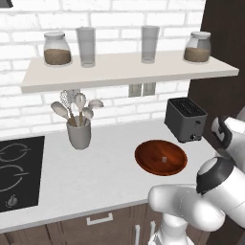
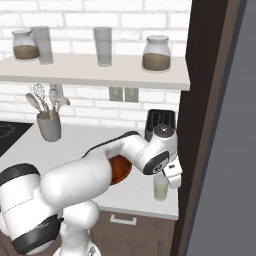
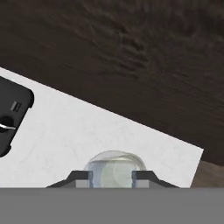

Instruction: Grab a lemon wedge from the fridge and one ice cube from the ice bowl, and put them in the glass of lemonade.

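The glass of lemonade (image 2: 160, 189) stands on the counter's right end, close to the dark cabinet side. My gripper (image 2: 171, 179) hangs just above its rim. In the hand view the glass (image 3: 98, 164) lies straight below the gripper (image 3: 111, 177). The top of the glass shows between the narrowly set fingertips (image 3: 83, 177). The reddish-brown ice bowl (image 1: 161, 158) sits left of the glass, with one tiny grey ice cube (image 1: 163, 159) in its middle. In the right base view my arm covers part of the ice bowl (image 2: 121, 171). The grey fridge (image 2: 225, 150) fills the right edge.
A black toaster (image 1: 185, 119) stands behind the bowl, and its corner (image 3: 11, 118) appears in the hand view. A grey utensil cup (image 1: 79, 134) and a black cooktop (image 1: 19, 172) are further left. The shelf (image 1: 129, 72) above holds jars and tall glasses. A dark brown cabinet side (image 2: 200, 125) borders the counter.
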{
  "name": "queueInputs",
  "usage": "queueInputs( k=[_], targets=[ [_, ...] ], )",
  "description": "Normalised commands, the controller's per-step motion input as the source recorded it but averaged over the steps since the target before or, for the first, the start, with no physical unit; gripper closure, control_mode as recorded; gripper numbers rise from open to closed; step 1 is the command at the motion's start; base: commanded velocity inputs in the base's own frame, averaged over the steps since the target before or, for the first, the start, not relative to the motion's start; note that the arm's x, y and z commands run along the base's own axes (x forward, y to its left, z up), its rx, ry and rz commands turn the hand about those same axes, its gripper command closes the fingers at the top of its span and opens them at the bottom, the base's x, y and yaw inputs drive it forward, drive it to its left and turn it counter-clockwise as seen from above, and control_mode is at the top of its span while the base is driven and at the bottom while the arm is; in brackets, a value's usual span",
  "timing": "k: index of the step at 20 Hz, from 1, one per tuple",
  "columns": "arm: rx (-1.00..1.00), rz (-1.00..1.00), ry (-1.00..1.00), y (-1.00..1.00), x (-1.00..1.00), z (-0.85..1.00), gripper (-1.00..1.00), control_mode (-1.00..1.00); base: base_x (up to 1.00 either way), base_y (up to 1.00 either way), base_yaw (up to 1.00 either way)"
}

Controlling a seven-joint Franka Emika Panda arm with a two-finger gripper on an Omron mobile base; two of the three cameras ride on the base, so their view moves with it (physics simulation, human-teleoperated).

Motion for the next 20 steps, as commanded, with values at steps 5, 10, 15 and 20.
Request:
queueInputs(
  k=[5, 10, 15, 20],
  targets=[
    [0.00, -0.04, 0.00, 0.00, -0.03, -0.01, 1.00, -1.00, 0.00, 0.00, 0.00],
    [0.00, -0.07, -0.03, -0.04, -0.30, -0.29, 1.00, -1.00, 0.00, 0.00, 0.00],
    [0.00, -0.09, -0.07, 0.04, -0.29, -0.06, 1.00, -1.00, 0.00, 0.00, 0.00],
    [-0.04, -0.02, -0.04, 0.29, -0.08, 0.10, 1.00, -1.00, 0.00, 0.00, 0.00]
  ],
)
